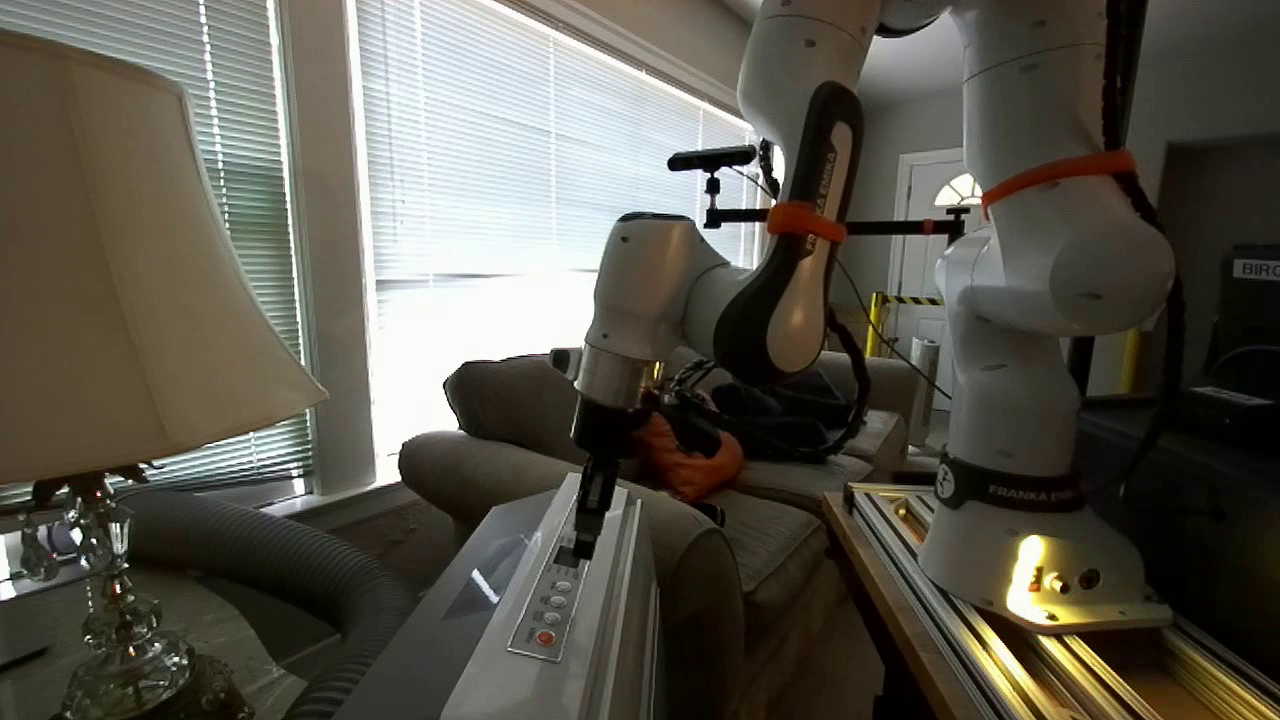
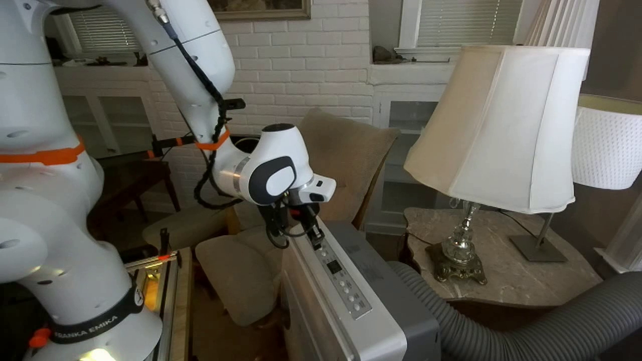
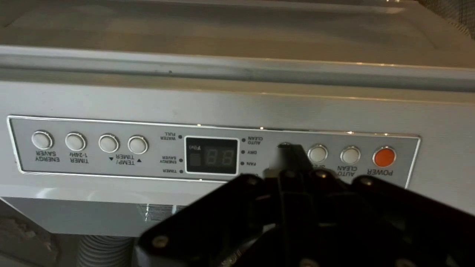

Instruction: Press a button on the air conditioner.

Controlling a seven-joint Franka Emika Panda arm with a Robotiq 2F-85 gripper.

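Note:
The air conditioner (image 1: 485, 680) is a long white unit with a grey rear part. It also shows in an exterior view (image 2: 383, 333) and fills much of the wrist view (image 3: 111, 98). Its panel has a dark display (image 3: 211, 155), several pale round buttons and an orange power button (image 3: 384, 157). My gripper (image 3: 291, 155) is shut, with nothing seen between its fingers. Its tips point down at the panel in both exterior views (image 1: 585, 540) (image 2: 317, 243). In the wrist view they cover most of a button between the display and the speed button (image 3: 318, 153). Contact cannot be told.
A lamp (image 1: 120, 270) stands on a side table (image 2: 501, 235) beside the unit. A grey ribbed hose (image 2: 466, 326) leaves the unit's back. A grey sofa (image 1: 500, 470) stands close beyond the unit. The robot's base stands on a metal-railed table (image 1: 960, 590).

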